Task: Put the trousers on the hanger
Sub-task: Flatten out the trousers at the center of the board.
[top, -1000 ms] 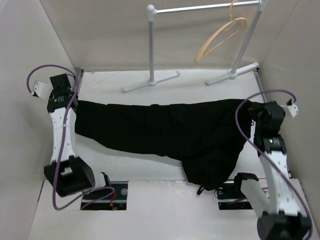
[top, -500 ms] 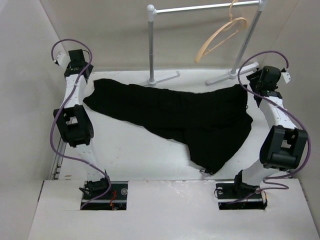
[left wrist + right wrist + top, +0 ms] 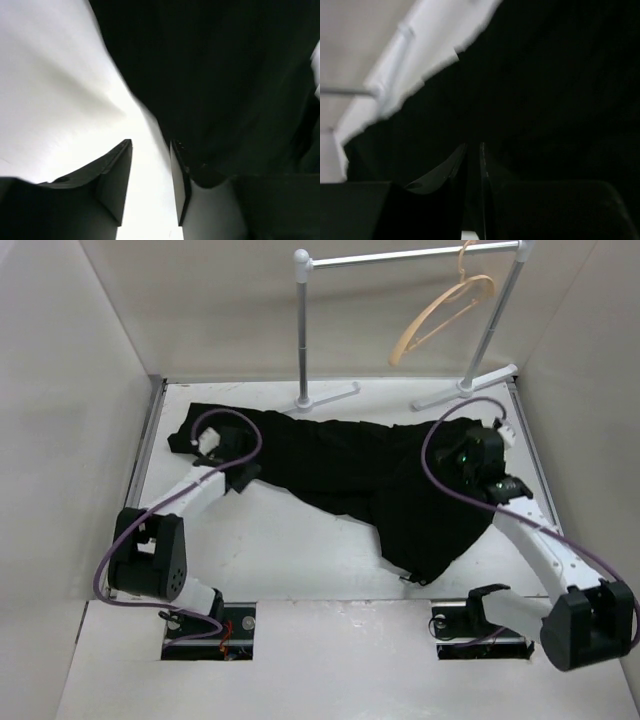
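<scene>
Both arms bend low over the white desk (image 3: pixel 290 550). The left end effector (image 3: pixel 150 145) stands with its fingers apart, at the edge of the limp black trousers (image 3: pixel 360 470) rumpled across the desk. The right end effector (image 3: pixel 473 146) is over the cloth, and I cannot tell its grip. Behind, the curved wooden hanger (image 3: pixel 440 315) hangs on a metal rail (image 3: pixel 400 257).

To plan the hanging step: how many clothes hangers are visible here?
1. The hanger hangs from the rail at the far right. No other seems hidden.

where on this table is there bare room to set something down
Biggest bare table: the near middle, between the left arm and the trousers' trailing leg. A small strip lies between the rail stand's feet. The far half is crowded by the trousers and the right arm.
</scene>
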### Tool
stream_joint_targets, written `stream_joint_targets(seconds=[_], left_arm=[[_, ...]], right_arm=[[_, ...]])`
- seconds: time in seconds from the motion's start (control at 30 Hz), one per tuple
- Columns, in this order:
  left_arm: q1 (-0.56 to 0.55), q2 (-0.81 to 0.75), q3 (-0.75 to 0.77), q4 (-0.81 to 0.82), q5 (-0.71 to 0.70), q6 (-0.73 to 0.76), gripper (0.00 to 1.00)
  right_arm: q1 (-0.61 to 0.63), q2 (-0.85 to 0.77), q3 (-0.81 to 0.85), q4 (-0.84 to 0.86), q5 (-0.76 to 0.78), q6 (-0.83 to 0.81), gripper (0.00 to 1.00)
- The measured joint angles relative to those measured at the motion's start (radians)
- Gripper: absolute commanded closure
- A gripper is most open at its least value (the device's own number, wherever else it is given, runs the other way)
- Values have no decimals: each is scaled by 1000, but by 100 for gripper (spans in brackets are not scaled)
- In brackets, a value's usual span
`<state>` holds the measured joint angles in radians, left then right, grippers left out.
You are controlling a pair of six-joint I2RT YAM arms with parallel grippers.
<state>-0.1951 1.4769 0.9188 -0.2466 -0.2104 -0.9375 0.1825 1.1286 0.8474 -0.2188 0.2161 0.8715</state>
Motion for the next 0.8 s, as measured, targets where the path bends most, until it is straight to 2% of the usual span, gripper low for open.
stream_joint_targets(seconds=[0.1,0.2,0.3,0.5,0.63,0.8], left_arm=[[-142,2,-71,13,36,-55,77],[-226,8,-97,27,60,-102,75],[-259,48,-103,77,87,-142,68],[-297,150,-85,192,132,-212,68],[-309,185,-75,237,132,-248,89],[-311,181,-75,222,123,-262,96]], right_arm=[[83,-98,-126,-107,-8,6,66],[167,-204,-204,-218,-13,16,61],[270,-299,-250,-280,-14,40,59],[344,-391,-302,-350,-7,103,53],[343,-402,-325,-367,-3,120,44],[336,-295,-323,-342,2,106,34]])
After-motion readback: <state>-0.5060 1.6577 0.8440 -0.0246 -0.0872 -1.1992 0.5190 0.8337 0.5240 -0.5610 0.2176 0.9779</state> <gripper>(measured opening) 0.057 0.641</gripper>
